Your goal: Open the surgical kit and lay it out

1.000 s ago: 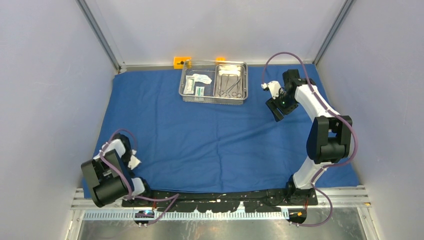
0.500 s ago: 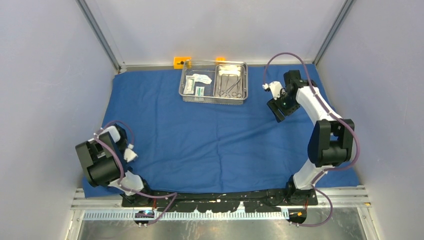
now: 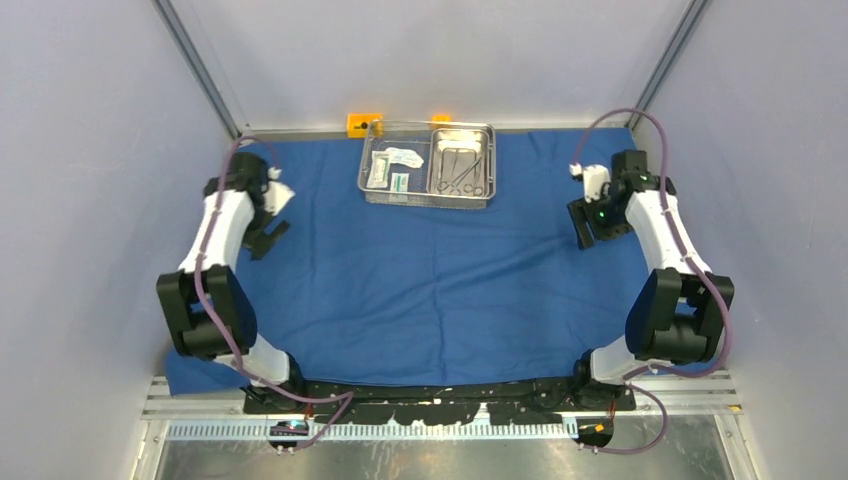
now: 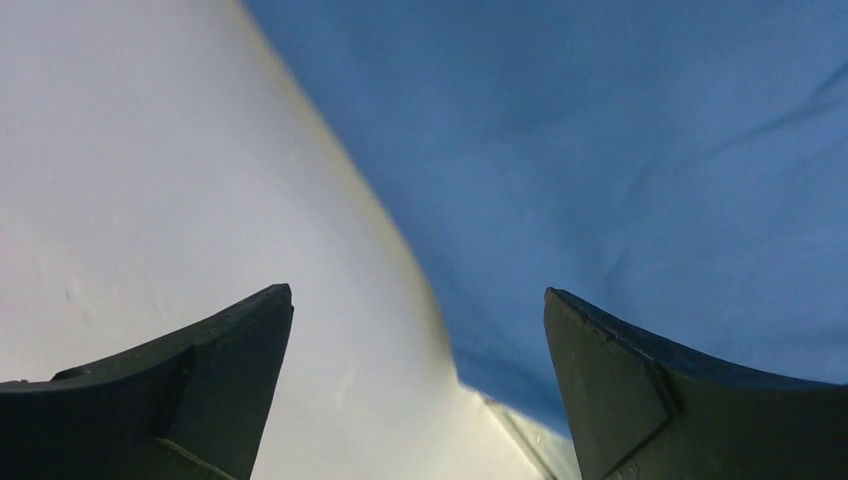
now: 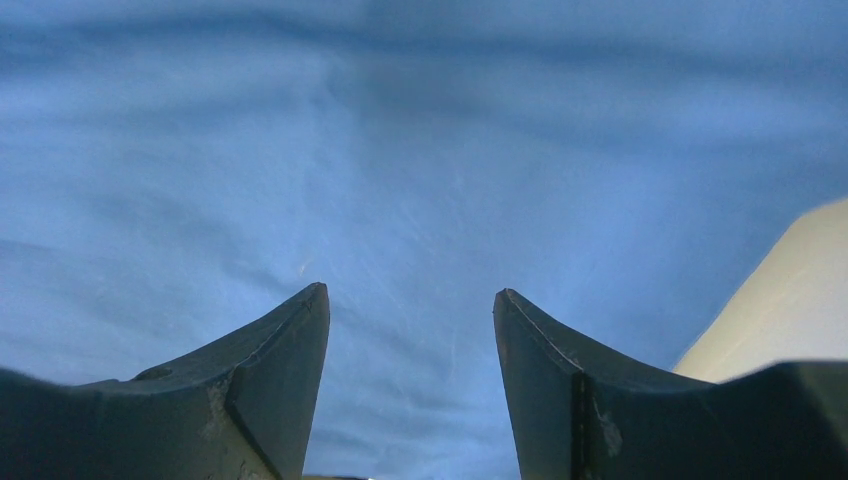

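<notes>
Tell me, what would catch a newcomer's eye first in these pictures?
A big blue cloth fills most of the view from above. At its far edge sits a steel basket with small packets on its left and a tray of thin instruments on its right. The left gripper and right gripper hang open and empty above the cloth, one near each side.
</notes>
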Robot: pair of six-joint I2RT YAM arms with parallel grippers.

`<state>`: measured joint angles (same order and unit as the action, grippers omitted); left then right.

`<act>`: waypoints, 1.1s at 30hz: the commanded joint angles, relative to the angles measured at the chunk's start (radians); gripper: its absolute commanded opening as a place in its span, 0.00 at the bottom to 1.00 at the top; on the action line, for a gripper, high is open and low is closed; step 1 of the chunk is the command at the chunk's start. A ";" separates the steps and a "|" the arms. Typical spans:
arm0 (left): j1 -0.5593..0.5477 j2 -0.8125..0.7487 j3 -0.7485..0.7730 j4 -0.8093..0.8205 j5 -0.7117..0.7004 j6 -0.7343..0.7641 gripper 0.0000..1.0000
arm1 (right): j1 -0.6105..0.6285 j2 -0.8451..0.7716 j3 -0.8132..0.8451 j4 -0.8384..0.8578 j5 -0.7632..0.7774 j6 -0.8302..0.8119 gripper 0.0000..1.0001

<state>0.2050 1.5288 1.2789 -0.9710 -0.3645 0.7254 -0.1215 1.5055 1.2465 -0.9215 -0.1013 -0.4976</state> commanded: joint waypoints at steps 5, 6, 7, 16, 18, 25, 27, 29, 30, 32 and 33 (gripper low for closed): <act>-0.239 0.211 0.124 0.144 0.082 -0.182 1.00 | -0.261 -0.035 -0.158 0.046 -0.048 -0.084 0.65; -0.240 0.222 0.132 0.155 0.091 -0.191 1.00 | -0.276 -0.032 -0.176 0.057 -0.045 -0.096 0.65; -0.242 0.230 0.135 0.167 0.098 -0.199 0.99 | -0.291 -0.027 -0.194 0.066 -0.041 -0.108 0.64; -0.244 0.241 0.080 0.244 0.096 -0.191 0.99 | -0.422 0.025 -0.362 0.123 0.028 -0.238 0.61; -0.244 0.239 0.068 0.261 0.082 -0.181 0.99 | -0.442 0.011 -0.406 0.121 0.052 -0.269 0.61; -0.244 0.244 0.042 0.322 0.036 -0.148 0.99 | -0.457 -0.092 -0.528 0.079 0.160 -0.354 0.60; -0.244 0.250 0.037 0.336 0.035 -0.145 0.99 | -0.457 -0.118 -0.561 0.074 0.182 -0.366 0.60; -0.244 0.259 0.034 0.348 0.031 -0.141 0.99 | -0.457 -0.136 -0.590 0.073 0.202 -0.376 0.60; -0.244 0.265 0.035 0.352 0.029 -0.140 1.00 | -0.457 -0.142 -0.604 0.074 0.211 -0.381 0.60; -0.243 0.279 0.034 0.363 0.025 -0.135 0.99 | -0.458 -0.147 -0.628 0.075 0.222 -0.387 0.60; -0.243 0.287 0.033 0.369 0.023 -0.134 0.99 | -0.458 -0.149 -0.638 0.085 0.231 -0.385 0.59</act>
<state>-0.0429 1.7916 1.3193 -0.6643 -0.3229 0.5755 -0.5716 1.3636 0.6659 -0.8318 0.0704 -0.8452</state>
